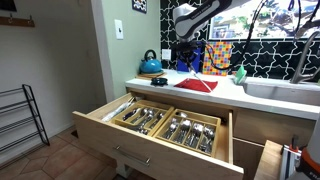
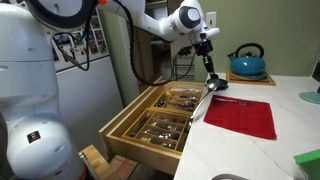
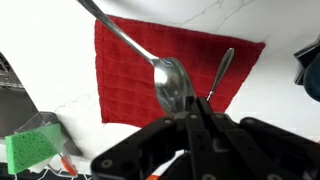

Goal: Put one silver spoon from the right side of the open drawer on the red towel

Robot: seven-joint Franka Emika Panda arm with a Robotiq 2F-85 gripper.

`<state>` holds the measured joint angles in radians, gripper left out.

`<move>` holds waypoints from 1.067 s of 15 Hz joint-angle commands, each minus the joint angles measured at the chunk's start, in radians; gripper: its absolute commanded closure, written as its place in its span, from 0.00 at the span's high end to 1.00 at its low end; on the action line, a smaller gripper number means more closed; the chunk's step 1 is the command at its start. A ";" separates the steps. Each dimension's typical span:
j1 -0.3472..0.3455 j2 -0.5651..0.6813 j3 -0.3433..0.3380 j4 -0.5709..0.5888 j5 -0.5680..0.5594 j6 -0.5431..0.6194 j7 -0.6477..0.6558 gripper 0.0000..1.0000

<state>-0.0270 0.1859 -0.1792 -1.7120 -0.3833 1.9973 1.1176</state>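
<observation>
My gripper (image 3: 195, 118) is shut on a silver spoon (image 3: 170, 84), gripped at its bowl, with the handle running up and to the left over the red towel (image 3: 135, 75). In an exterior view the gripper (image 2: 210, 73) is above the towel's far edge, and the spoon (image 2: 204, 102) hangs down with its tip at the counter edge. The open drawer (image 2: 120, 132) with its two cutlery trays is below the counter in both exterior views (image 1: 100, 125). The towel also shows on the counter (image 1: 196, 85).
A second thin utensil (image 3: 220, 72) lies on the towel. A blue kettle (image 2: 247, 63) stands behind it and a green sponge (image 3: 28, 150) lies on the white counter. A patterned cloth (image 1: 217, 55) and a sink (image 1: 285, 90) are further along.
</observation>
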 commanded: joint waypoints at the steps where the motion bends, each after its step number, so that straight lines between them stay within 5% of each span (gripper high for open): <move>1: -0.010 0.000 0.010 0.003 -0.001 -0.004 0.001 0.05; 8: -0.034 0.067 -0.006 0.101 0.040 -0.077 0.014 0.02; 16: -0.124 0.278 -0.056 0.397 0.180 -0.233 0.052 0.02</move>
<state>-0.1143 0.3589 -0.2210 -1.4685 -0.2810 1.8432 1.1465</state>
